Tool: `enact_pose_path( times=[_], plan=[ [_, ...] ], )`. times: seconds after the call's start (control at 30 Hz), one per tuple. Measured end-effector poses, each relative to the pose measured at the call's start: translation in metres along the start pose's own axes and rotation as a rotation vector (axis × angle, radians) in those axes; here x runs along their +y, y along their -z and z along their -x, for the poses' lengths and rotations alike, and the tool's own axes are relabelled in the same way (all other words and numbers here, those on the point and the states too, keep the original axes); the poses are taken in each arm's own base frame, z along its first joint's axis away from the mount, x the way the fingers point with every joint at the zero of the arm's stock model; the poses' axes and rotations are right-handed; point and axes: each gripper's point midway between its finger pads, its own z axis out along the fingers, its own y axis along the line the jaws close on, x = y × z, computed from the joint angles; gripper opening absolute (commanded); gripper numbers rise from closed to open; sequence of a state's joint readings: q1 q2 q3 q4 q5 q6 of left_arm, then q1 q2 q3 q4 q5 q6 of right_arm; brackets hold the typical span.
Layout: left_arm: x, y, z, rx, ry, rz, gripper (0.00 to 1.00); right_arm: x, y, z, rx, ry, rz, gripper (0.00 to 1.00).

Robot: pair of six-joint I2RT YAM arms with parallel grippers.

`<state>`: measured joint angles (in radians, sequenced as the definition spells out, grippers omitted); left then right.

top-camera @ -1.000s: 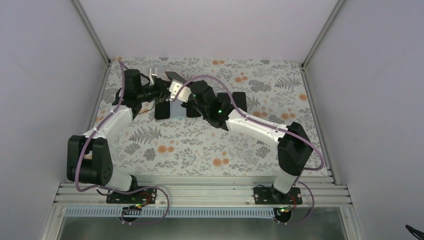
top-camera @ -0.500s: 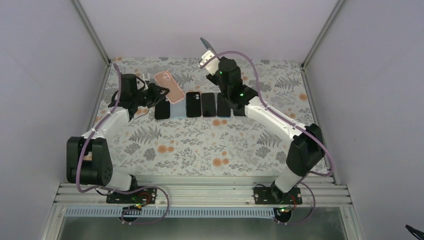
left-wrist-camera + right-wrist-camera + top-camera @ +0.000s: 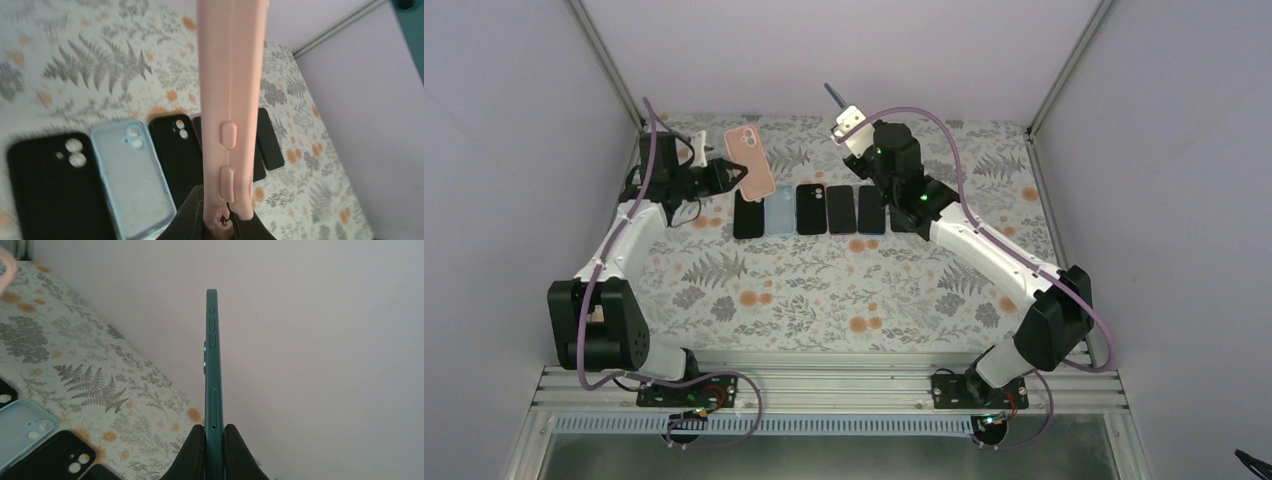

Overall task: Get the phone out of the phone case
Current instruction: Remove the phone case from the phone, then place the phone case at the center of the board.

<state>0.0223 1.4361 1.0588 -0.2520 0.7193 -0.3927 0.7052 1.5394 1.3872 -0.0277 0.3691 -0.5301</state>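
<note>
Phone (image 3: 212, 365), teal, upper centre of top view, I see right gripper (image 3: 214, 447) clamped on it. Pink phone case (image 3: 749, 163) upper left, apart from phone, left gripper (image 3: 220, 222) clamped on it.

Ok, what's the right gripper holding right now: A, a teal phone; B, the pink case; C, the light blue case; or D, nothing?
A: the right wrist view shows the right gripper shut on the thin teal phone held on edge, while the pink case is in the left gripper.
</note>
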Motion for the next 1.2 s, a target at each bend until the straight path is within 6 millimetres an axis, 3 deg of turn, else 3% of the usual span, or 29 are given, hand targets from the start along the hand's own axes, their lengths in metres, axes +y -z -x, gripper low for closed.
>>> enact_pose_path(
  times=[0.2, 0.6, 1.0, 1.2],
  plan=[
    [-0.001, 0.020, 0.017, 0.010, -0.213, 0.020, 0.02, 0.004, 0.007, -0.006, 0.014, -0.017, 0.033, 0.04],
    [0.074, 0.054, -0.012, 0.127, -0.247, 0.166, 0.02, 0.005, 0.012, -0.017, 0.038, -0.046, 0.053, 0.04],
    [0.155, 0.044, -0.060, 0.316, -0.120, 0.191, 0.02, 0.011, 0.012, -0.025, 0.059, -0.045, 0.070, 0.04],
    [0.176, 0.030, -0.073, 0.381, -0.065, 0.158, 0.02, 0.013, 0.011, -0.033, 0.074, -0.044, 0.079, 0.04]
  ],
)
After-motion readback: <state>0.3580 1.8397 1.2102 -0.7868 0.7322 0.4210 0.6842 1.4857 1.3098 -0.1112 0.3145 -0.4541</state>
